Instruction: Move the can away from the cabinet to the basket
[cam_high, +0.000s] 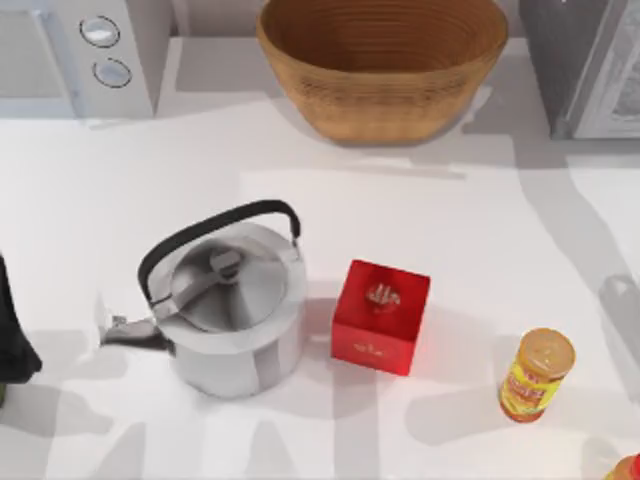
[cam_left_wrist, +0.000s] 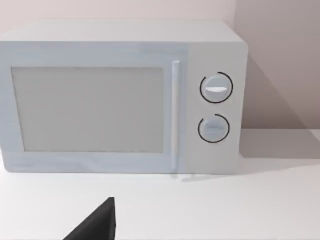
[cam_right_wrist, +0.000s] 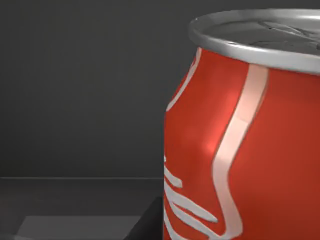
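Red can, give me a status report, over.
Left arm parked at table's left edge. Can upright, close before right wrist camera, cabinet behind. Basket at back; kettle, red box mid-table.

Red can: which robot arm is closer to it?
Right. The right arm's wrist camera sees the can close up; the left arm sits at the top view's left edge beside the kettle, facing the microwave.

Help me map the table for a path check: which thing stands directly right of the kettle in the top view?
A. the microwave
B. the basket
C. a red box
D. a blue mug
C: the red box stands just right of the kettle.
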